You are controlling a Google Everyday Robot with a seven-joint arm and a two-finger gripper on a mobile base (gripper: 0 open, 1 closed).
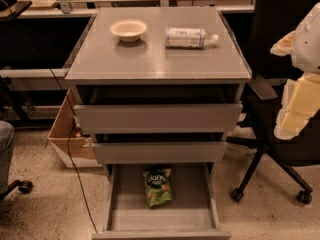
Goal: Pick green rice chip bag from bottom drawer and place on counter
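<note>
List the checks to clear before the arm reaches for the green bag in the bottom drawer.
1. Bottom drawer pulled open: ok.
2. Green rice chip bag lying uncovered on its floor: ok.
3. Counter has bare space in front of the bowl and bottle: ok.
4. Gripper at the right edge, beside the upper drawers, not over the bag: not ok.
5. Clearance between bag and upper drawers: cannot tell.

My arm [307, 39] enters at R edge of view, upper half, white housing visible. My gripper [296, 109] hangs below it at approx. mid-height, angled down-left, partly cut off by the edge.
</note>
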